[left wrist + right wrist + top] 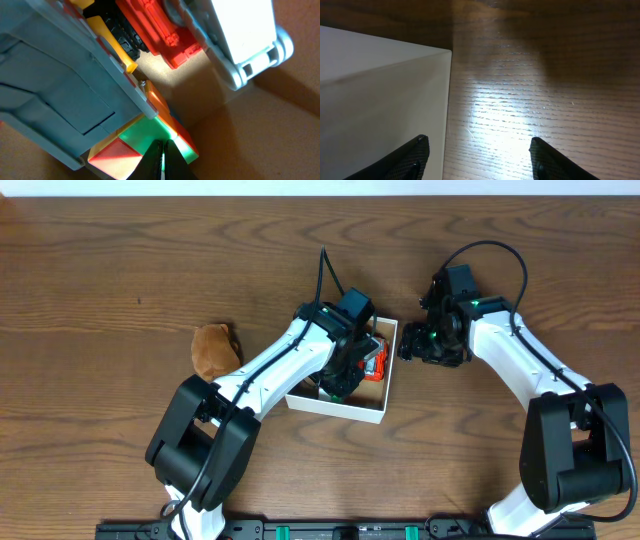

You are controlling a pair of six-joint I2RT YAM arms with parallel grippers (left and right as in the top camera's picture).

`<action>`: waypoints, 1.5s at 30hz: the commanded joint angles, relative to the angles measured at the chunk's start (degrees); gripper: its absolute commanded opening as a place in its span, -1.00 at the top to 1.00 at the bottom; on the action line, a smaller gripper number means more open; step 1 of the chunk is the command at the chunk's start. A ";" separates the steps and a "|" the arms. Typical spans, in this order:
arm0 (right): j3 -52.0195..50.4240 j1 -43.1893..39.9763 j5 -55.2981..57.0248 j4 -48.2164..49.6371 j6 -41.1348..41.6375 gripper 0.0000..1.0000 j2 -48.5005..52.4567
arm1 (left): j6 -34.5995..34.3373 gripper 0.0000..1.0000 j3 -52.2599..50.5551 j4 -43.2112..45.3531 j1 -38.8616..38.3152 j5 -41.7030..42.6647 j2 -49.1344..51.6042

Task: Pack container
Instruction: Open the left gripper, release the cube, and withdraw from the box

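From overhead, the container (335, 407) sits near the middle of the wooden table (100, 260), white walls showing along its near edge. The left arm reaches across it, and the left gripper (338, 385) points down inside the box, largely hidden by its own wrist. A red toy (375, 362) shows in the container's right part, just beside that wrist. The right gripper (408, 350) hangs just outside the right wall of the container, over bare wood. A brown lump (215, 350) lies on the table well to the left of the box. In the left wrist view, the left gripper (161, 147) has its jaws pressed together with nothing between them. The tips are right above a block with green, red and orange faces (145, 142); whether they touch it cannot be told. Around it on the brown cardboard floor of the container (240, 130) lie a grey-blue toy (60, 85), a red toy vehicle (155, 25) with a yellow part (112, 45) against it, and a white toy vehicle (245, 35). In the right wrist view, the right gripper (479, 141) stands wide apart and empty. One of its fingers (415, 155) is in front of the container's white outer wall (380, 95) and the other over the lit wood of the table (530, 75).
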 commanded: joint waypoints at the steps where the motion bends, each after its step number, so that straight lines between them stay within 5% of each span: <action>1: -0.39 0.33 -0.72 0.04 0.31 -0.35 0.46 | 0.07 0.88 -0.33 -0.02 -0.13 -0.39 1.49; 12: -0.39 0.33 -0.70 -0.15 0.11 -0.35 0.46 | -9.88 0.88 -0.35 0.72 0.22 -15.85 1.51; 21: -0.39 0.31 -0.70 -0.39 -0.50 -0.35 0.46 | -13.86 0.88 -4.46 2.43 0.42 -16.44 2.64; 33: -0.39 0.07 -2.10 -0.33 -2.78 -0.35 0.46 | -13.77 0.88 -5.88 2.54 -0.31 -2.21 2.86; 45: -0.39 0.07 -5.40 0.11 -5.49 -0.36 0.46 | -11.39 0.88 -5.88 -0.02 -5.51 2.14 2.86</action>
